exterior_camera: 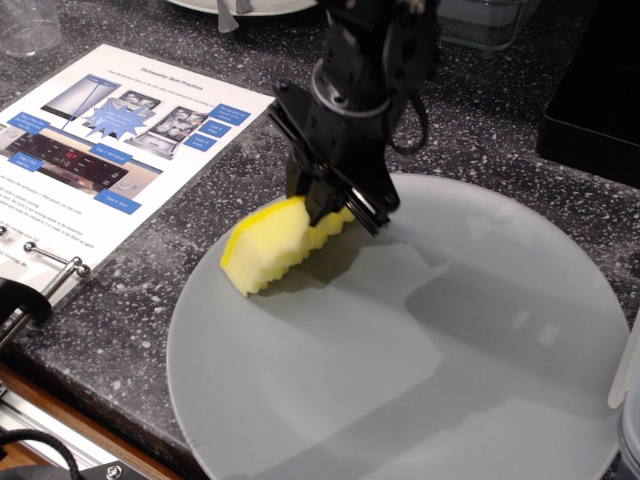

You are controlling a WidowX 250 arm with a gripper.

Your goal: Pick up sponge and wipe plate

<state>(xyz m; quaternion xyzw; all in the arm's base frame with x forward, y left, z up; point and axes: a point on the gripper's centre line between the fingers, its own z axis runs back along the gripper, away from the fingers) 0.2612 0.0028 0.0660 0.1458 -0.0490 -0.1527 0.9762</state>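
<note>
The large round matte grey plate (pixel 400 340) lay on the speckled counter. At its upper-left rim, the black gripper (pixel 335 205) was clamped on the bright yellow foam sponge (pixel 275 245), pressing it down bent. Good wiping probably needed steady, flat pressure across the plate.

Premises present as a kitchen worktop: a dark speckled stone-effect counter (pixel 480 120) with a wooden front edge at lower left. Left of the large grey plate (pixel 400 380) lies a printed dishwasher instruction sheet (pixel 100 150) showing appliance photographs and blue callout labels. Behind the plate, at the far edge of the counter, stand a clear plastic container (pixel 480 20), the rim of a white dish (pixel 250 6) and a clear glass (pixel 28 25).
</note>
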